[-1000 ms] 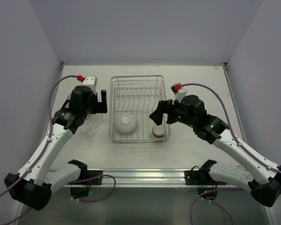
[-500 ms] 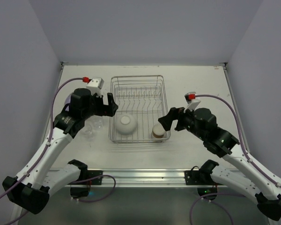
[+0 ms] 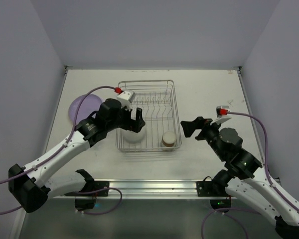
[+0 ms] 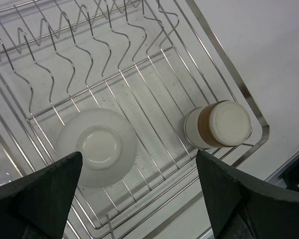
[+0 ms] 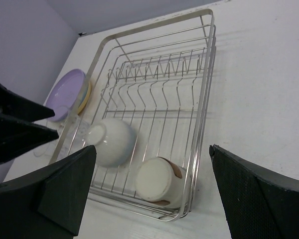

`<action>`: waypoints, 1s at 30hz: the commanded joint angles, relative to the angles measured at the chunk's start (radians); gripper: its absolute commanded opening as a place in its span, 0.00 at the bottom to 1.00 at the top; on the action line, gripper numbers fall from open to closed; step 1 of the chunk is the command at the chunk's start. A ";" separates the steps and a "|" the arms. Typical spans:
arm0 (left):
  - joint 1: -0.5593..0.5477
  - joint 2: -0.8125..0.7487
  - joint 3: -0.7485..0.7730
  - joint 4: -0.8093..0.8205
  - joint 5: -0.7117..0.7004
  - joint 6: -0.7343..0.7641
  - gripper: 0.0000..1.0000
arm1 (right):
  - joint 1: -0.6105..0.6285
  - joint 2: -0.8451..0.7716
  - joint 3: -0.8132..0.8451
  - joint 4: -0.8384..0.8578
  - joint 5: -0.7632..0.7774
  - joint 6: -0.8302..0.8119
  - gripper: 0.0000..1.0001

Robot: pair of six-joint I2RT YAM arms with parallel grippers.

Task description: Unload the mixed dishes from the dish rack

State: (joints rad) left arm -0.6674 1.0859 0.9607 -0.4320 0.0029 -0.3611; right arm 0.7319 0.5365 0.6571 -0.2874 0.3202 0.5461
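White table [image 3: 209, 89], lavender walls [image 3: 20, 74]. Silver wire rack [image 3: 172, 99], long axis running away from the arms, holds an upside-down white bowl [image 4: 97, 148] near-left and a cream, brown-banded cup [image 4: 219, 123] near-right. Purple plate [image 3: 82, 107] lies left of it. Left gripper [image 3: 132, 123] hovers spread over the bowl; right gripper [image 3: 192, 128] spread, empty, beside the rack.

White table [image 3: 209, 89] between pale lavender walls [image 3: 154, 30], metal rail [image 3: 154, 185] along its near edge.

Lab enclosure: blank walls [image 3: 154, 30], mounting rail [image 3: 154, 186]
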 commanded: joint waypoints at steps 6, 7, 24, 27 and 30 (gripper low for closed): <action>-0.196 0.136 0.084 0.095 -0.167 0.019 1.00 | -0.005 -0.128 -0.112 0.122 0.187 0.018 0.99; -0.210 0.152 0.101 0.101 -0.176 0.028 1.00 | -0.003 -0.150 -0.122 0.126 0.203 0.014 0.99; -0.343 0.384 0.210 0.170 -0.081 0.106 1.00 | -0.005 -0.167 -0.194 0.179 0.241 -0.005 0.99; -0.351 0.414 0.219 0.174 -0.073 0.116 1.00 | -0.003 -0.174 -0.197 0.180 0.241 -0.005 0.99; -0.359 0.439 0.227 0.177 -0.066 0.125 1.00 | -0.003 -0.179 -0.200 0.182 0.240 -0.005 0.99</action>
State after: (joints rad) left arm -1.0145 1.5059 1.1442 -0.3012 -0.0811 -0.2684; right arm 0.7319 0.3595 0.4648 -0.1562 0.5323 0.5480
